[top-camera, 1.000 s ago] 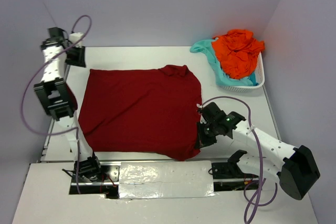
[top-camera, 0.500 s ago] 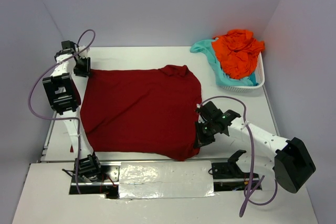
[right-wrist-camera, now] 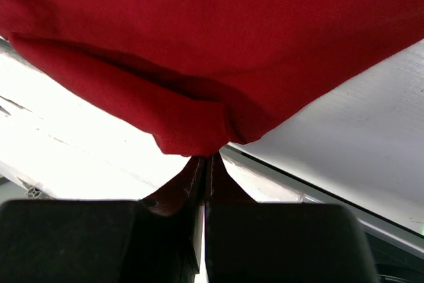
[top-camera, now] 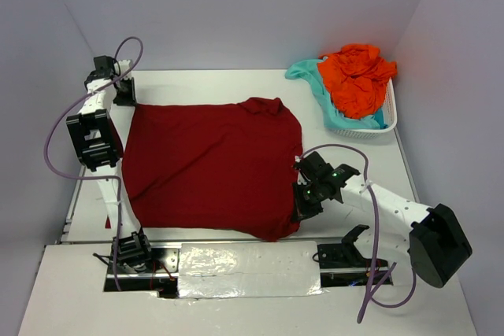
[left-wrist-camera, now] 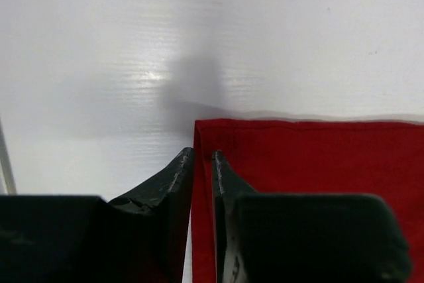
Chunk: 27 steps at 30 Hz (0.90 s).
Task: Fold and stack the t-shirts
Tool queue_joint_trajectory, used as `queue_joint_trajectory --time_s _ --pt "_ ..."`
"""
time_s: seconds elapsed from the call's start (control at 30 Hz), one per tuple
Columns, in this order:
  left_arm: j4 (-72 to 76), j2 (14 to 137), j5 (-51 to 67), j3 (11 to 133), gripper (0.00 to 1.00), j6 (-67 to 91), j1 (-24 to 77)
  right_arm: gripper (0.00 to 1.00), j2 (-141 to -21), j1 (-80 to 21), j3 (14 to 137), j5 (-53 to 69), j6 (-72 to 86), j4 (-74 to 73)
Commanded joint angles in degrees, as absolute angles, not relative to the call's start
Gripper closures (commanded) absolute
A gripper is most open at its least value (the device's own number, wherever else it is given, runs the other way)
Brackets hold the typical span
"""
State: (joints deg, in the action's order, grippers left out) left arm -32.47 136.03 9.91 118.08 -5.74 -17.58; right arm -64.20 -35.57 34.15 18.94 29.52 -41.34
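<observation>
**Dark red t-shirt spread flat on a white table between two robot arms**

From above, the left gripper [top-camera: 124,92] sits at the far left corner of the dark red t-shirt [top-camera: 209,167], one soft, matte cloth lying flat mid-table as a rough square with a crumpled collar at its far edge. The left wrist camera adds what the overhead cannot: two black fingers [left-wrist-camera: 173,180] nearly together, the shirt's straight hem in the narrow gap. I cannot tell whether they pinch it.

At the shirt's near right edge, the right gripper [top-camera: 303,198] is clamped on the cloth. Its own camera shows the fingers pressed together and a thick fold bunching to a point at their tips.

Far right stands one white mesh basket [top-camera: 391,120]. It holds a crumpled orange t-shirt [top-camera: 358,76] on top and a mint-aqua t-shirt [top-camera: 315,84] draped over the rim onto the glossy table [top-camera: 197,84]. Any others in the heap are too hidden to count.
</observation>
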Motion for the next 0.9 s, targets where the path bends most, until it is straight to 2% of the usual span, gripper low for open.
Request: queue_joint_trajectory --time_s 0.0,0.13,0.33,0.67,0.77,0.87 --pt "-33.48 137.46 8.61 122.25 0.71 -4.22 -17.67 1.00 -64.77 -35.16 35.77 18.54 28.65 -41.13" --pt "-33.75 137.64 10.46 121.29 0.75 -4.22 -17.67 1.00 -65.04 -35.42 35.95 18.63 28.39 -41.04" --pt "-35.59 138.25 11.60 121.12 0.66 -2.99 -17.58 1.00 -65.48 -35.07 36.56 18.19 28.04 -41.57" --pt "-32.43 139.04 12.83 119.44 0.66 -1.85 -17.40 1.00 -65.66 -34.98 36.56 17.84 27.77 -41.66" --pt "-32.52 139.92 12.66 119.36 0.70 -1.32 -17.32 1.00 -65.48 -34.98 36.74 17.67 27.86 -41.75" --pt "-31.65 139.05 11.17 118.48 0.88 -1.84 -17.40 1.00 -65.74 -34.98 36.74 17.75 27.95 -41.57"
